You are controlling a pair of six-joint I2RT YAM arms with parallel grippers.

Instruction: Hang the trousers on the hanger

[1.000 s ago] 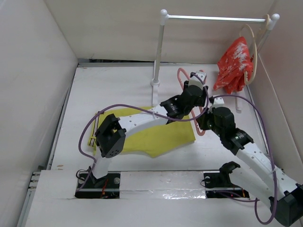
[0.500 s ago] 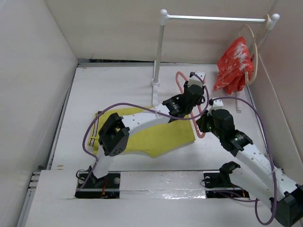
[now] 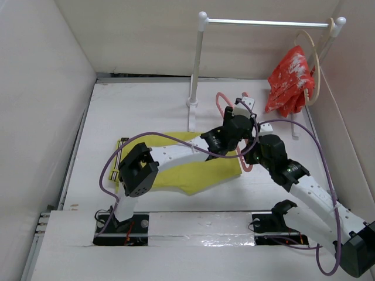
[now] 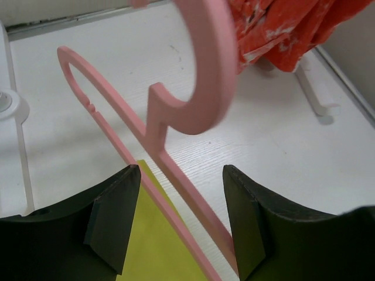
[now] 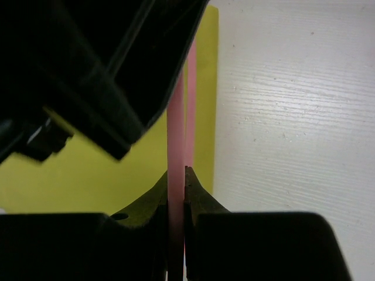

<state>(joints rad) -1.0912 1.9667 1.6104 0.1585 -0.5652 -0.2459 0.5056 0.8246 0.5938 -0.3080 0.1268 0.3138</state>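
Pink plastic catches the eye first: the hanger [image 3: 218, 100] is held at a slant over the tabletop [image 3: 146, 105]. Its hook points toward the far wall and its lower arm crosses the right-hand edge of the trousers [image 3: 199, 172]. The right hand [image 5: 176, 196] is clamped tight on one thin bar of it, fingers pressed together with the pink strip between them. The left hand [image 4: 181, 228] has its fingers apart, and the hanger's slanting bar runs through the gap. The bar passes close to one finger, and I cannot tell whether it touches.

Compared with a second ago, the left arm's wrist has drawn back a little toward the near edge. The hook has come with it and now sits slightly nearer and a touch more to the left. The right arm has hardly shifted.

The trousers lie flat and yellow where they did before, striped waistband at the left, partly under the left arm. Off to the far right a red garment [image 3: 288, 79] hangs from a beige hanger [image 3: 317, 58] on the rail [image 3: 263, 23], unchanged.
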